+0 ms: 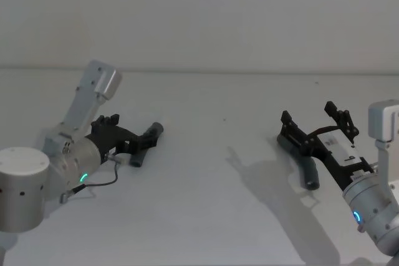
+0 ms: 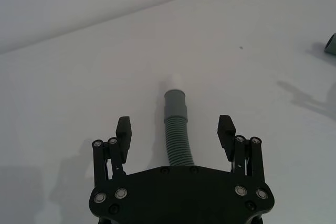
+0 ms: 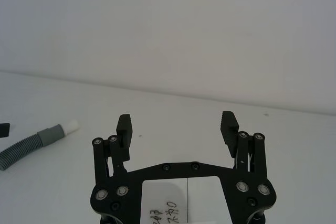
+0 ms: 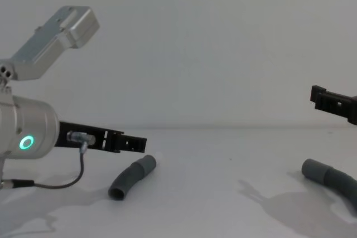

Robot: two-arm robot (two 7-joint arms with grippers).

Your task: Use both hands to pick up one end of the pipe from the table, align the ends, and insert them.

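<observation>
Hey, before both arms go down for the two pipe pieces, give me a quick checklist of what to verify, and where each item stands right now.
1. Left gripper open: ok.
2. Left pipe piece centred between the left gripper's fingers: ok. Its cuff runs up the middle of the gap in the left wrist view.
3. Left gripper down at grasp height: not ok. In the chest view it hangs above the piece.
4. Right gripper open: ok.
5. Right gripper lined up on the right pipe piece: not ok. The chest view has it well above the piece.
6. Both pieces lying flat on the table, apart: ok.
</observation>
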